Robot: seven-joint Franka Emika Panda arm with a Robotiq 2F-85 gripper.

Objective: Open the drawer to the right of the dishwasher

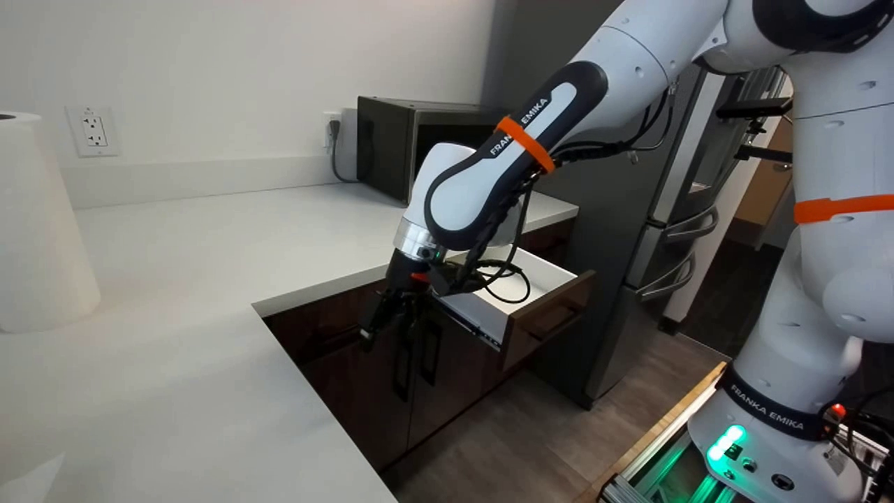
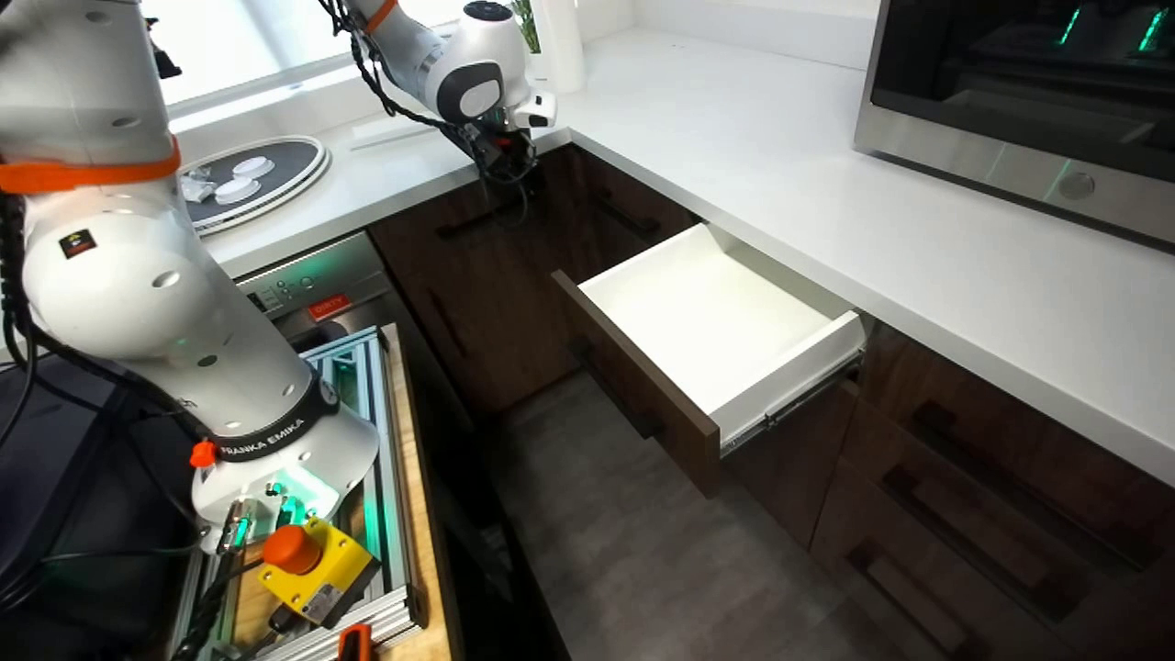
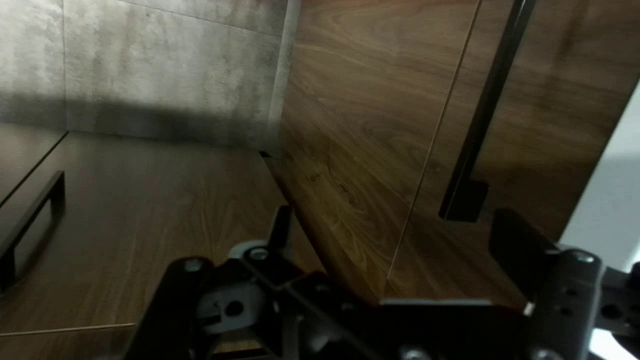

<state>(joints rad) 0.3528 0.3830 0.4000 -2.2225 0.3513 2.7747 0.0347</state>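
Note:
The drawer has a dark brown wood front [image 2: 418, 229] just right of the steel dishwasher [image 2: 317, 289]. It is shut, so its inside is hidden. In the wrist view its front [image 3: 565, 100] with a long black bar handle [image 3: 485, 110] lies at the right, under the counter edge. My gripper [image 3: 395, 230] is open and empty, its fingers wide apart, with one end of the handle just beyond the gap. In an exterior view the gripper [image 1: 384, 332] points down at the inner corner of the counters. The counter hides the drawer there.
A smaller, bright white drawer [image 2: 707, 321] stands pulled out on the adjoining run, beside the arm. Doors with black handles [image 3: 35, 225] are below. The white counter [image 1: 209, 244] holds a microwave [image 1: 384, 147] and a paper towel roll [image 1: 42, 230].

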